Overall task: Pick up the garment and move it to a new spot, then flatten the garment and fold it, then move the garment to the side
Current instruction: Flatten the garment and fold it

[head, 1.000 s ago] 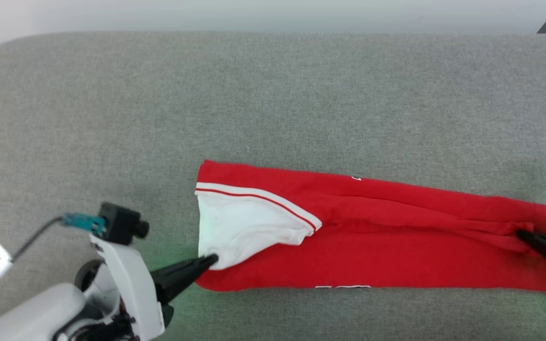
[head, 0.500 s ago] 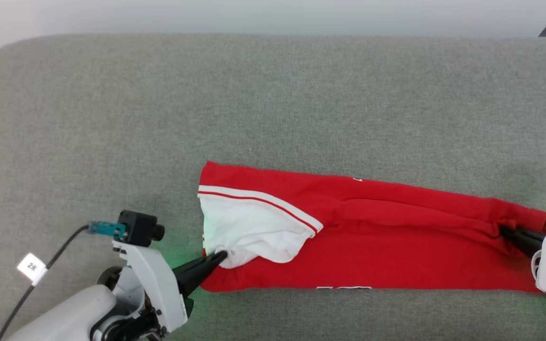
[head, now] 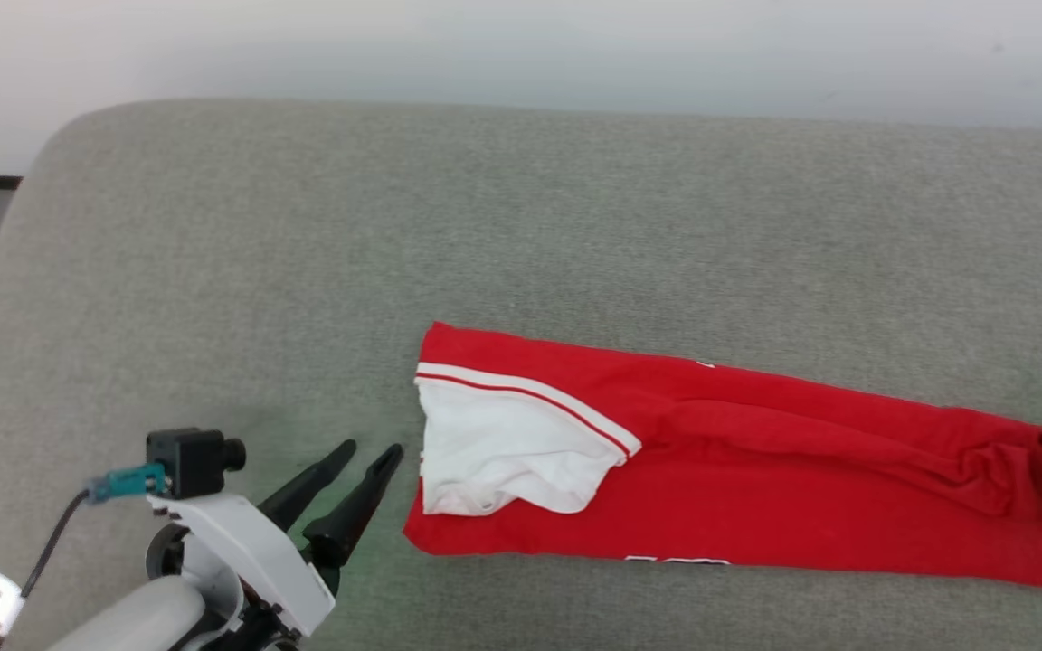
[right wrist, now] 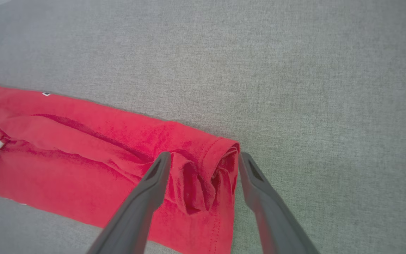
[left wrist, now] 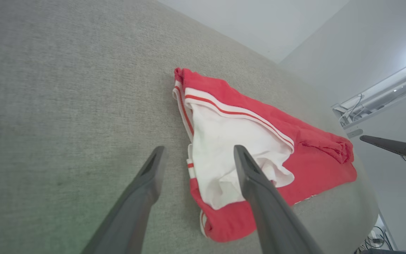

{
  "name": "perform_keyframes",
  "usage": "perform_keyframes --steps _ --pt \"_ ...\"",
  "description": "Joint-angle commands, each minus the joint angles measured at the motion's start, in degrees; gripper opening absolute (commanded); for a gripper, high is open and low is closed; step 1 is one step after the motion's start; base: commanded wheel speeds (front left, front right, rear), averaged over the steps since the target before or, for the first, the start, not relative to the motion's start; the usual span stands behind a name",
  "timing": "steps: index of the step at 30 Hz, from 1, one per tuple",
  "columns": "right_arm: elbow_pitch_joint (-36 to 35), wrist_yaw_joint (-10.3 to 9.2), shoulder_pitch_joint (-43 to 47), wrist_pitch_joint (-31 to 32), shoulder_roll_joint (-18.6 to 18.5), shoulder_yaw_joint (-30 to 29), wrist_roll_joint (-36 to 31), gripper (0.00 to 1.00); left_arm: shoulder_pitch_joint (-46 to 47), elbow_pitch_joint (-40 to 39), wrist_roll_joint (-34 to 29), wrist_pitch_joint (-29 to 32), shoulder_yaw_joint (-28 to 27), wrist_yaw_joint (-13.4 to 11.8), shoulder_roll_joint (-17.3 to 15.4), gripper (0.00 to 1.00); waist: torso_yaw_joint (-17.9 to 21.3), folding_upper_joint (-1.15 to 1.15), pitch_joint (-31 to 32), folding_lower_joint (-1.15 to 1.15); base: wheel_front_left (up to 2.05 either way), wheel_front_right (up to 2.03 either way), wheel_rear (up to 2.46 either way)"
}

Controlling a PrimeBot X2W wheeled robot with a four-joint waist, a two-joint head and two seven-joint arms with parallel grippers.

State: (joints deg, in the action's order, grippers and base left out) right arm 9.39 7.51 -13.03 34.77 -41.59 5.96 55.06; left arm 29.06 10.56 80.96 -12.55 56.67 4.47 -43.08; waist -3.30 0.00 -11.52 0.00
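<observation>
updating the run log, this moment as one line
shirt: folded strip flat on cushion | left jaws: open beside sleeve | right jaws: open at bunched end

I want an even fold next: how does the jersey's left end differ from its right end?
The left end shows a white sleeve with striped trim; the right end is all red. The left end lies fairly flat, the right end is bunched into folds. Both rest on the grey surface.
</observation>
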Motion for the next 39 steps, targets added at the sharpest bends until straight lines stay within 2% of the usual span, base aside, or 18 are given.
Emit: perform_keyframes --steps 1,5,9,10,17,24,31,34,37,39 --pt "0.58 -0.05 1.36 0.73 0.10 -1.46 -0.08 1.00 -1.31 0.76 -1.31 -1.20 -0.93 -1.00 0.84 1.00 -1.35 0.00 -0.10 0.00 0.00 0.00 0.00" --pt "2.23 -0.05 3.55 3.37 0.50 -4.76 -0.24 1.00 -3.67 2.67 -4.64 -2.53 -4.62 -2.98 3.26 1.00 -2.95 0.00 -0.41 0.00 0.00 0.00 0.00" --pt "3.77 -0.05 5.01 6.62 1.01 -7.19 -0.92 1.00 -7.11 3.71 -11.52 -2.51 -13.55 -4.19 7.20 1.00 -4.22 0.00 -0.77 0.00 0.00 0.00 0.00" --pt "3.77 -0.05 5.01 6.62 1.01 -7.19 -0.92 1.00 -7.11 3.71 -11.52 -2.51 -13.55 -4.19 7.20 1.00 -4.22 0.00 -0.77 0.00 0.00 0.00 0.00" --pt "4.83 -0.05 4.19 11.72 3.12 -9.06 -2.54 1.00 -12.29 3.09 -29.11 -2.55 -27.61 -5.31 13.89 1.00 -5.32 0.00 -1.39 0.00 0.00 0.00 0.00" --pt "6.66 -0.04 1.21 16.08 7.06 -8.91 -5.76 1.00 -14.86 -0.01 -47.89 -2.56 -38.29 -6.59 19.47 1.00 -5.69 0.00 -2.24 0.00 0.00 0.00 0.00" --pt "9.80 -0.01 -1.66 18.75 11.56 -7.53 -10.00 1.00 -16.40 -0.46 -55.69 -2.56 -45.74 -2.91 25.56 1.00 -5.65 0.00 -4.13 0.00 0.00 0.00 0.00" --pt "10.56 -0.01 -2.06 18.60 12.55 -6.11 -11.48 0.00 -16.36 0.47 -57.81 -2.56 -47.94 -1.24 27.62 1.00 -5.53 0.00 -4.69 0.00 0.00 0.00 0.00" --pt "10.54 0.00 -2.72 17.13 13.04 -6.69 -11.70 0.00 -16.45 0.89 -60.28 -2.56 -50.00 -0.32 28.82 1.00 -5.17 0.00 -5.05 0.00 0.00 0.00 0.00" --pt "10.85 -0.03 -3.46 15.71 12.11 -8.19 -11.74 0.00 -16.83 1.27 -61.56 -2.56 -51.35 0.21 29.64 1.00 -4.79 0.00 -5.10 0.00 0.00 0.00 0.00"
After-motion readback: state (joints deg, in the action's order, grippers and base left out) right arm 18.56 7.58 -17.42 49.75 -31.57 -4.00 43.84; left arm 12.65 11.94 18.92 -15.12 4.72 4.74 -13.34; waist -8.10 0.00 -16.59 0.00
